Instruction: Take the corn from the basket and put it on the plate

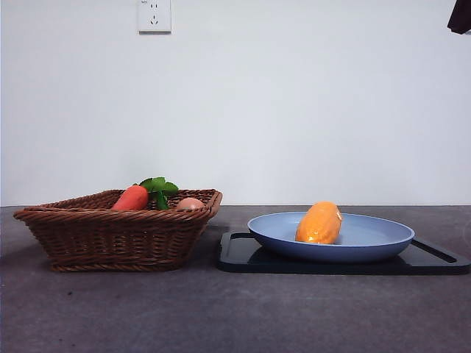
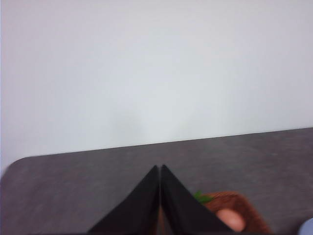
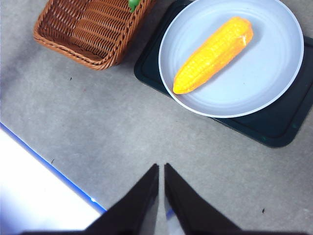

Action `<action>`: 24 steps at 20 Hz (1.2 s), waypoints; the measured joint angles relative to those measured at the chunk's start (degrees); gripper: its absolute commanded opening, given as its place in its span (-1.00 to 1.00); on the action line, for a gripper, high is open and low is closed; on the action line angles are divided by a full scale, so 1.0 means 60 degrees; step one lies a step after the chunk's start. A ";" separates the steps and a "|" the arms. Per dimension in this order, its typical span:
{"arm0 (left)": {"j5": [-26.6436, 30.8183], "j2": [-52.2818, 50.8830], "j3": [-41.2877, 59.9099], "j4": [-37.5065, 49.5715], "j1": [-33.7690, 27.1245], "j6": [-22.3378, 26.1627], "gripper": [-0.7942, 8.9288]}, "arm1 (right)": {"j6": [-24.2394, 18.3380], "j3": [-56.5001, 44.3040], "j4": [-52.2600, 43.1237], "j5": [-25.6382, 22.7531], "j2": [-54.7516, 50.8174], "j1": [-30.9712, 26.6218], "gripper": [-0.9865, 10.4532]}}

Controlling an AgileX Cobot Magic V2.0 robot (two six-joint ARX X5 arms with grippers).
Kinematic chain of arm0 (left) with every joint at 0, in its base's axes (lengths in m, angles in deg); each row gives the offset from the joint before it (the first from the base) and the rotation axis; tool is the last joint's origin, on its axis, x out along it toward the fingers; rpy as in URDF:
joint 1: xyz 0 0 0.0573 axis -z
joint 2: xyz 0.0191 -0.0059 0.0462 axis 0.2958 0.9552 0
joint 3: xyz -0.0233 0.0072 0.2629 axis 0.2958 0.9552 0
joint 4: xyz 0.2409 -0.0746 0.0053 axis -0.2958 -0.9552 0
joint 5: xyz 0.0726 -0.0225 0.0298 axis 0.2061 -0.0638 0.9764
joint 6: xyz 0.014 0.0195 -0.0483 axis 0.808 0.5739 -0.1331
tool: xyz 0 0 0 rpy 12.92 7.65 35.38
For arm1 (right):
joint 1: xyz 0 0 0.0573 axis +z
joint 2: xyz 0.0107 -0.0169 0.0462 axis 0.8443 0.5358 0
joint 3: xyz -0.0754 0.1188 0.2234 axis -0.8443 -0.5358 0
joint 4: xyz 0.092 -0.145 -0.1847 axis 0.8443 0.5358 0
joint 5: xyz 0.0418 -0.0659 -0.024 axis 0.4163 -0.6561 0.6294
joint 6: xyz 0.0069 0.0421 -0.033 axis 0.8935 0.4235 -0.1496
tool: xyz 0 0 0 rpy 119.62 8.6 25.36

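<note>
Right gripper [image 3: 161, 169]: two black jaws together, tips nearly touching, nothing btwn them, held high above bare grey tabletop [image 3: 98, 147]. Well clear of the work; in front view it shows only as a dark tip at the top corner [image 1: 460, 16].

Left gripper [image 2: 160, 169]: jaws also together w/ nothing held, up over the table, w/ a corner of the basket just beyond the tips in its wrist view.

Stubby yellow-orange corn cob w/ rounded ends [image 3: 213, 54] lies on its side inside the large round light-blue plate w/ smooth raised rim [image 3: 274, 93], roughly mid-plate, angled across it, narrow end against the rim. Plate sits on a flat black rectangular tray [image 1: 434, 259].

Just beside the tray: shallow brown woven wicker basket w/ flaring sides and braided rim [image 1: 110, 239], close to tray edge but apart from it. In basket: red-orange carrot w/ green leaves [image 1: 132, 198] and a small pale pinkish-tan round item [image 1: 189, 204], near each other by the basket's plate-side end. White wall socket [image 1: 154, 16] on wall behind.
</note>
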 measured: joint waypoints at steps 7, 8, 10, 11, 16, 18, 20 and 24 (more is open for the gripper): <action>-0.0004 -0.3836 0.5042 0.1213 -0.0951 0.0004 -0.82 | 0.0000 0.0000 -0.0277 0.0000 0.0000 0.0000 -0.82; -0.0007 -0.4346 0.5581 0.1220 -0.0980 0.0004 -0.82 | 0.0000 0.0000 -0.0397 0.0000 0.0000 0.0000 -0.82; -0.0007 -0.5060 0.6510 0.1235 -0.0984 0.0000 -0.82 | 0.0000 0.0000 -0.0601 0.0000 0.0000 0.0000 -0.82; -0.0007 -0.5355 0.6914 0.1220 -0.0984 0.0000 -0.82 | 0.0000 0.0000 -0.0667 0.0004 0.0000 0.0000 -0.82; -0.0007 -0.6324 0.8200 0.1166 -0.0984 -0.0248 -0.82 | 0.0000 0.0000 -0.1162 0.0000 0.0000 0.0000 -0.82; -0.0007 -0.6623 0.8400 0.0980 -0.0984 -0.0368 -0.82 | 0.0000 0.0000 -0.1300 0.0000 0.0000 0.0000 -0.82; -0.0007 -0.6932 0.8408 0.0780 -0.0984 -0.0430 -0.82 | 0.0000 0.0000 -0.1541 0.0000 0.0000 0.0000 -0.82; -0.0007 -0.7100 0.8411 0.0157 -0.0984 -0.0448 -0.82 | -0.0004 0.0000 -0.1963 -0.0004 0.0000 0.0000 -0.82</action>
